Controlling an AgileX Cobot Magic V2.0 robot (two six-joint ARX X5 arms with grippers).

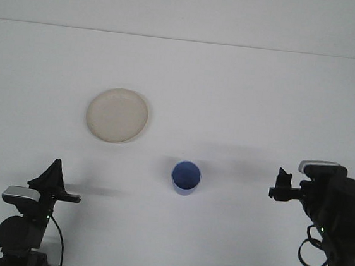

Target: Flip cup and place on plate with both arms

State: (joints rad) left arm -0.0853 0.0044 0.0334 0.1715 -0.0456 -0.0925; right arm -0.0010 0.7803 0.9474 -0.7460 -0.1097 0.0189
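- The right gripper (281, 184) is seen at the lower right of the frame, pulled back near its base and well apart from the cup; nothing is held in it, but whether its jaws are parted or closed cannot be told, since only a dark edge-on outline is shown.
- The left gripper (53, 180) is seen at the lower left of the frame, folded low over its base, with a dark pointed shape rising above it; nothing is gripped, and the spread of its jaws cannot be told either.
- The blue cup (186, 177) is found just below the centre of the frame, standing upright on the white table (251, 96) with its open mouth turned up and the blue inside visible.
- The cream plate (117, 114) is set at the upper left of the centre, bare, and well apart from the cup.
- The flip is judged to be done, as the cup's mouth faces up; the placing on the plate is judged not yet begun.
- The next move is judged to fall to the left arm, which sits on the plate's side: a reach toward the cup, a grasp at its wall or rim, a lift, and a carry up and to the left over the plate.
- An upright cup is called for throughout the carry.
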